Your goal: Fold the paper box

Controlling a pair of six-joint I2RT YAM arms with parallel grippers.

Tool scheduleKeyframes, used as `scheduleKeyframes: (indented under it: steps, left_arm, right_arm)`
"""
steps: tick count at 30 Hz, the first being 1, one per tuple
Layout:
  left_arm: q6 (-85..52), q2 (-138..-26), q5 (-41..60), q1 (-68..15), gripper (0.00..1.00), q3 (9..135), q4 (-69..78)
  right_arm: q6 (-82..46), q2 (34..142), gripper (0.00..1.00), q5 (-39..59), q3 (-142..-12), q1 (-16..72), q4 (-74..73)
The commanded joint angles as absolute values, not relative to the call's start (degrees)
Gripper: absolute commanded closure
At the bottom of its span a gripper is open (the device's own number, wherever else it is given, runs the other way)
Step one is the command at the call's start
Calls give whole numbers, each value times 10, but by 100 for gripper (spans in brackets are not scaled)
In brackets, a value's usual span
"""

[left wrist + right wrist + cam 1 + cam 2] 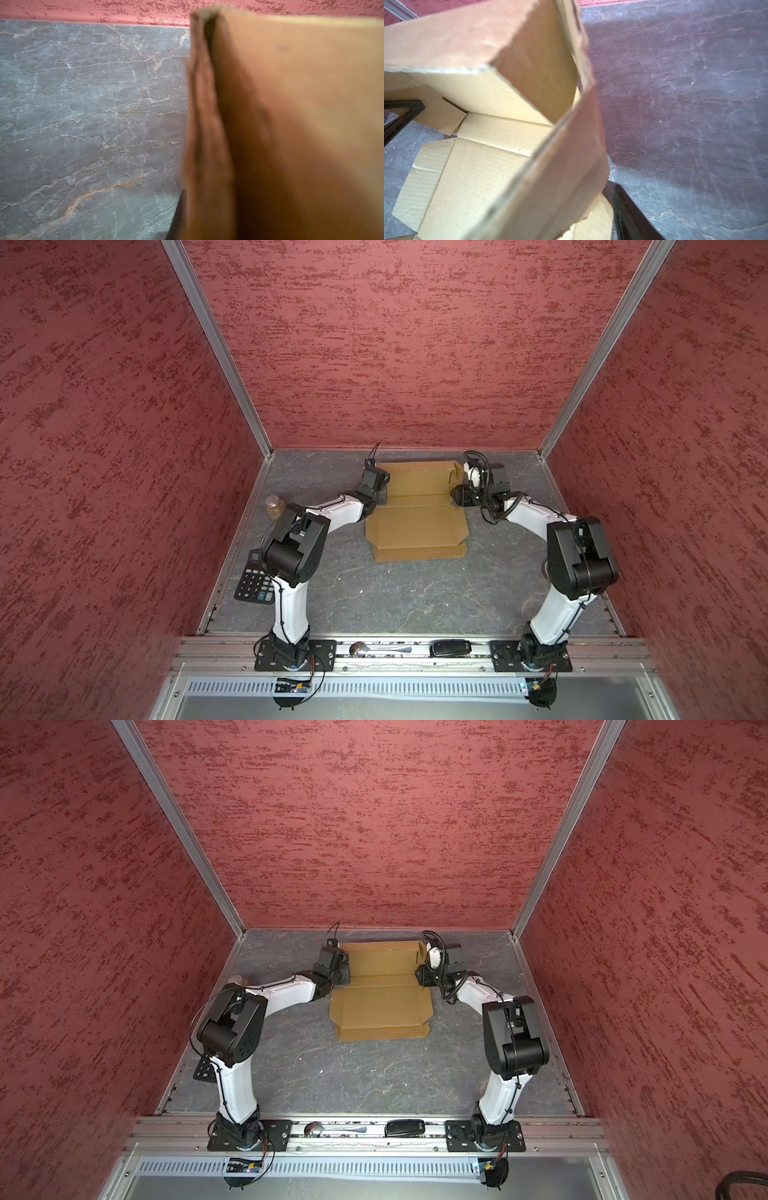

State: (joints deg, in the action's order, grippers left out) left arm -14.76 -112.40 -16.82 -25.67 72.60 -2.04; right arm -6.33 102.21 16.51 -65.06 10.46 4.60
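At the near rail, a spoon (376,649) and a flat black device (451,647) were laid between the 2 arm bases; what the device was could not be made out. Farther in, at the left edge of the bench (374,597), a calculator (253,585) was half covered by the left arm's elbow. Beyond it, a jar (275,507) was partly screened by the same arm.

The paper box (417,522) was found in the far middle of the bench. Its near panels were laid flat, and its far wall and right side wall were raised.

The left tool (381,497) was set at the box's left side and was clenched on the folded cardboard wall there. In the left wrist view only 1 dark finger (176,218) was seen, and much of that view was filled by blurred cardboard.

The right tool (456,492) was placed at the right wall. In the right wrist view 1 finger (629,209) was shown just beside the wall's outer face and the other could not be made out for certain. Whether that tool was released or clenched could not be told.
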Motion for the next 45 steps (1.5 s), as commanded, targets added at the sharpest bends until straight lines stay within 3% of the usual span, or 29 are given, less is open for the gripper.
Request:
scheduleKeyframes:
  steps: [1, 19, 29, 45]
  left_arm:
    - [-152, -1134, -172, -252, 94, 721, -32]
    - [-148, -1130, -171, -251, 94, 722, -35]
    - [-144, -1132, -174, -249, 94, 721, -42]
    - [-143, -1133, -171, -249, 94, 726, -50]
  right_arm:
    - [-58, 991, 39, 176, -648, 108, 56]
    - [-56, 836, 30, 181, -619, 48, 101]
    - [-21, 933, 36, 227, -591, 1, 12]
    - [40, 1036, 36, 327, -646, 3, -24]
